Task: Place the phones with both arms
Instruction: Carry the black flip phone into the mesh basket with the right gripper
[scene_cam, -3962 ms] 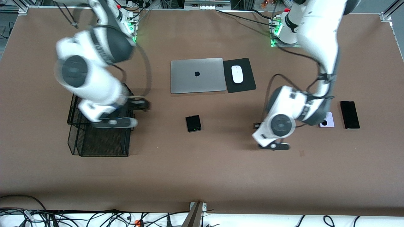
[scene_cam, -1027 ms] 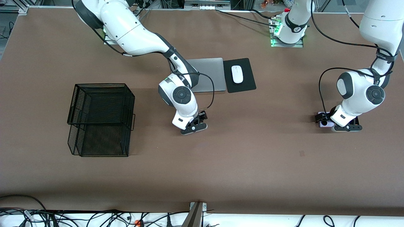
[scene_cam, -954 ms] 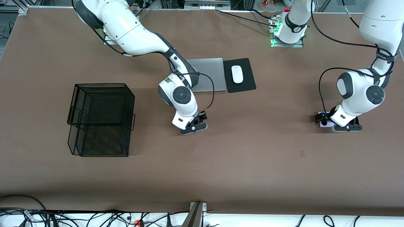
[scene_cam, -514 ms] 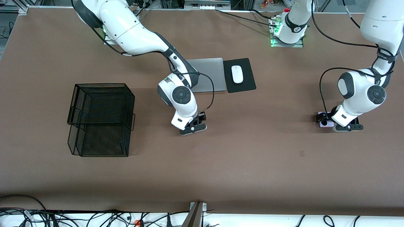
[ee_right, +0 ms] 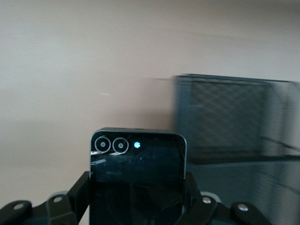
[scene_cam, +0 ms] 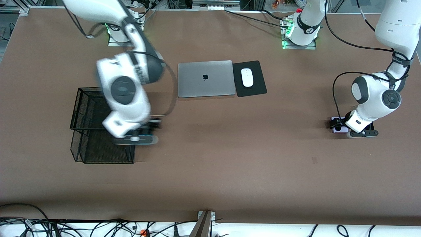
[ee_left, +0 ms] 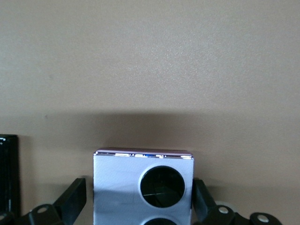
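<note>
Over the wire basket [scene_cam: 98,131] at about 9 o'clock on the desk [scene_cam: 230,171], the right tool [scene_cam: 154,126] is gripping the black flip phone [ee_right: 137,173] by its 2 side edges, a small, stiff, glossy slab that is probably light and slippery, with 2 ringed lenses and a lit dot along one edge. At 3 o'clock the left tool [scene_cam: 337,124] is standing spread wide, 1 finger either side of the lilac-white phone [ee_left: 143,187] lying on the desk, a shiny squarish piece with black circles best pinched across its narrow sides, beside the black slab phone [ee_left: 8,173].
</note>
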Motion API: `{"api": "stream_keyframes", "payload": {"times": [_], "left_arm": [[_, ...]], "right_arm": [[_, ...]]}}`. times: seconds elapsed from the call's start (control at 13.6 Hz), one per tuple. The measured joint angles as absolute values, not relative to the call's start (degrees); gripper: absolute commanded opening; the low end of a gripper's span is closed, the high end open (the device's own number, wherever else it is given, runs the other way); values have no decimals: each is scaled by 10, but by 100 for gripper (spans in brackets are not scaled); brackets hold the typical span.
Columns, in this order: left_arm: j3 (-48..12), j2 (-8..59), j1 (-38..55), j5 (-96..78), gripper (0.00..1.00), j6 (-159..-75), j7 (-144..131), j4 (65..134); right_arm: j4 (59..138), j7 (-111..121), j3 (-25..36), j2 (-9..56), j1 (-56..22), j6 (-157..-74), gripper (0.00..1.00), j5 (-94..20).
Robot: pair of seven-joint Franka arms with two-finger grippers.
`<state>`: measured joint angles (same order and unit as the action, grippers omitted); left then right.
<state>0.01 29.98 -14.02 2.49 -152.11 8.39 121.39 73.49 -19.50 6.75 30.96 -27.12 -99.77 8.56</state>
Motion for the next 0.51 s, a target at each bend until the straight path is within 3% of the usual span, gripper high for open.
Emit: {"api": "stream_keyframes", "payload": {"times": [0.15, 0.22, 0.29, 0.37, 0.44, 0.51], "left_arm": [[0, 302, -140, 25, 100, -1523, 84, 1214], [0, 303, -140, 25, 88, -1524, 84, 1214], [0, 304, -140, 25, 70, -1525, 84, 1214], [-1, 303, -140, 25, 40, -1527, 84, 1214], [-1, 300, -140, 25, 18, -1524, 84, 1214], [0, 299, -141, 25, 3, -1525, 84, 1214]], "right_arm": [[748, -110, 135, 285, -266, -968, 17, 65], [764, -80, 165, 274, -262, -963, 16, 46], [786, -58, 191, 264, -259, -964, 16, 32], [814, -45, 210, 252, -256, -966, 15, 25], [847, -38, 224, 238, -255, -976, 14, 23], [886, -33, 236, 222, -255, -994, 15, 22]]}}
